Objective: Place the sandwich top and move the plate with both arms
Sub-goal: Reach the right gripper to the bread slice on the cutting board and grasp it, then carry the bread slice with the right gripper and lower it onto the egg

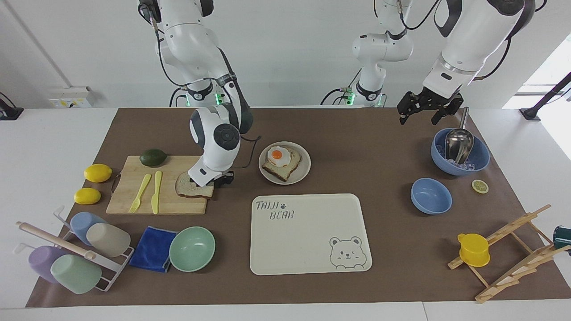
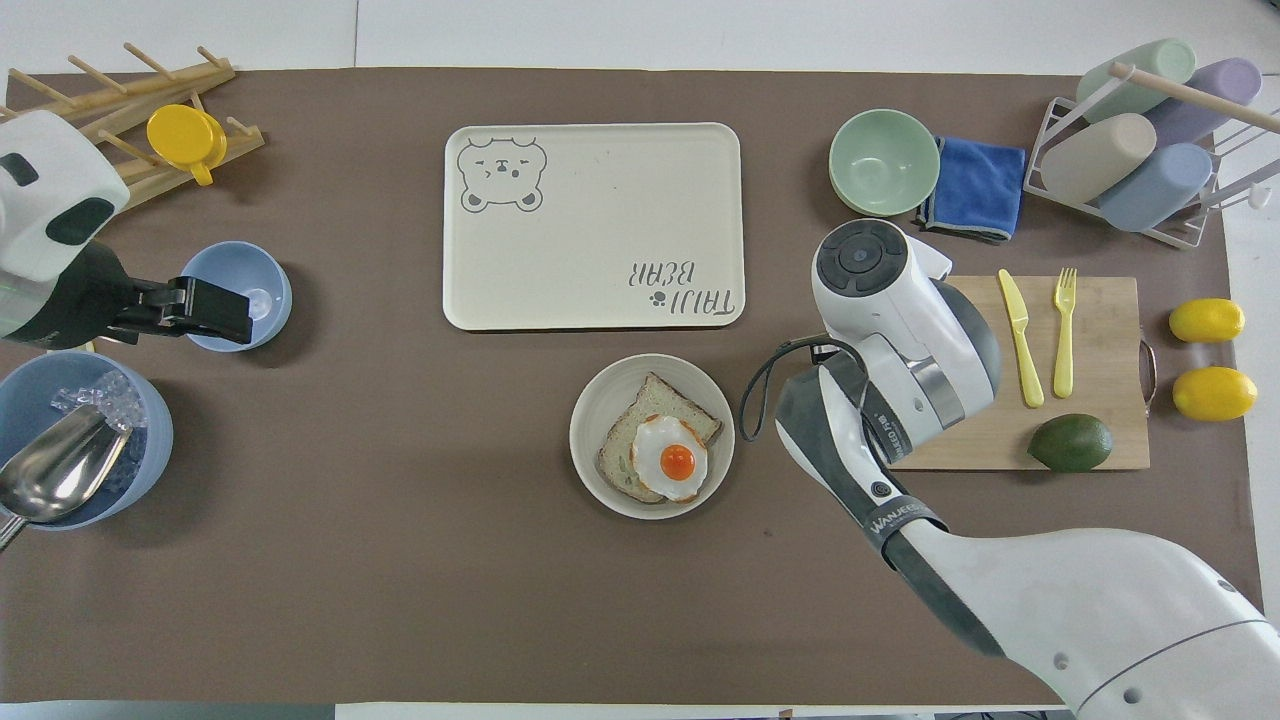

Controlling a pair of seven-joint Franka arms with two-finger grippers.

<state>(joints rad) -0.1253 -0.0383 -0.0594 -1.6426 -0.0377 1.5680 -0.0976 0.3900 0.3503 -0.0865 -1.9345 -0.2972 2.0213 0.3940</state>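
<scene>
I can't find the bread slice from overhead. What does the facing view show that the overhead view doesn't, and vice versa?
Facing only: the sandwich top on the cutting board, with the right pincer down at its edge. Overhead only: the right arm's wrist covering that spot. Both: the plate with egg toast beside the board, and the left pincer open, waiting.
</scene>
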